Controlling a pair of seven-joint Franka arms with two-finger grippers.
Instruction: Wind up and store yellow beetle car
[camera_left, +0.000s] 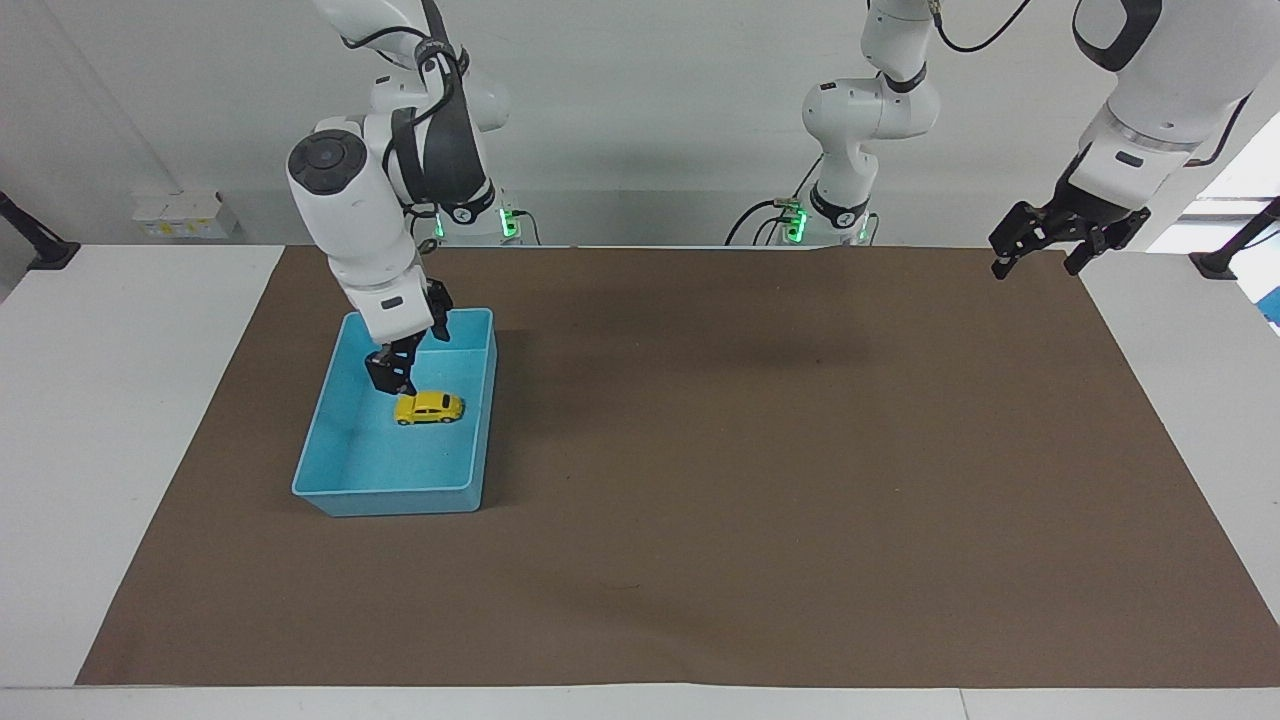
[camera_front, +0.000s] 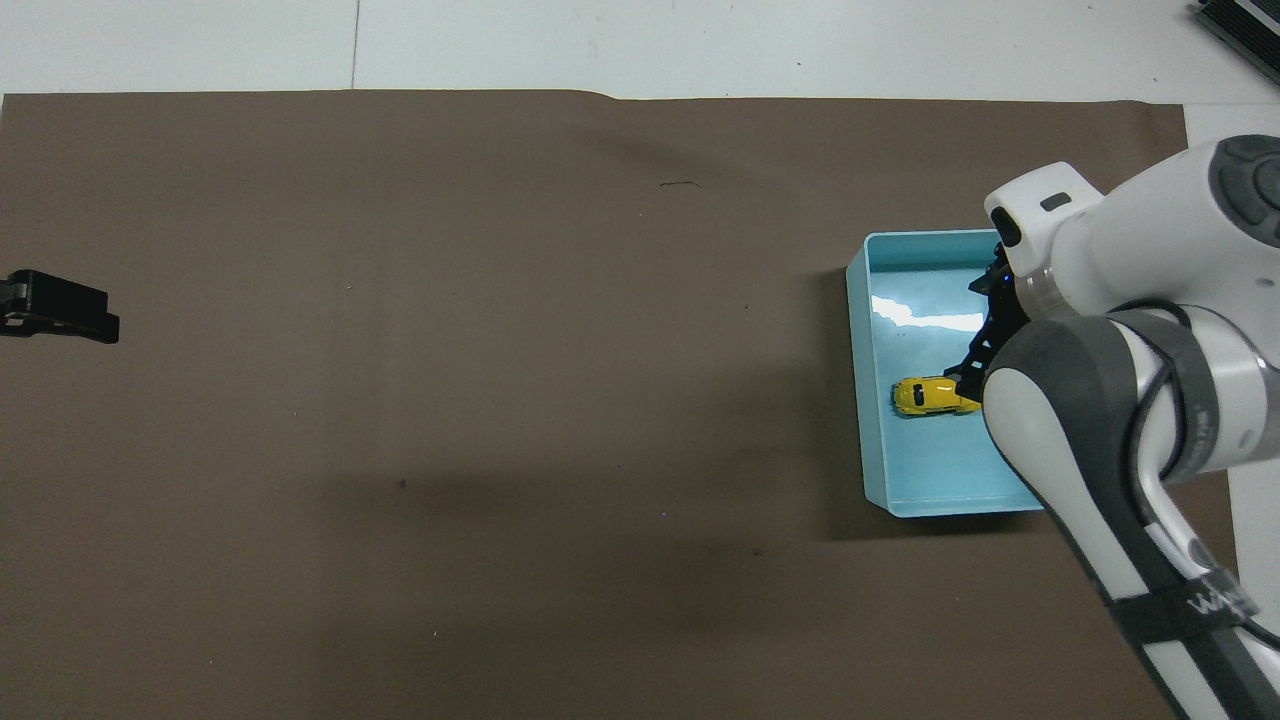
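The yellow beetle car (camera_left: 429, 408) lay inside the blue bin (camera_left: 342, 493), storing apparently done, my right gripper (camera_left: 397, 375) empty and open above it, my left gripper (camera_left: 1035, 247) open, waiting.

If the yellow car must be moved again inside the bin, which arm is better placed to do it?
Probably the right. The right gripper hangs open well above the yellow beetle car, which lies in the blue bin. The left gripper waits over the mat's left side at the left arm's end.
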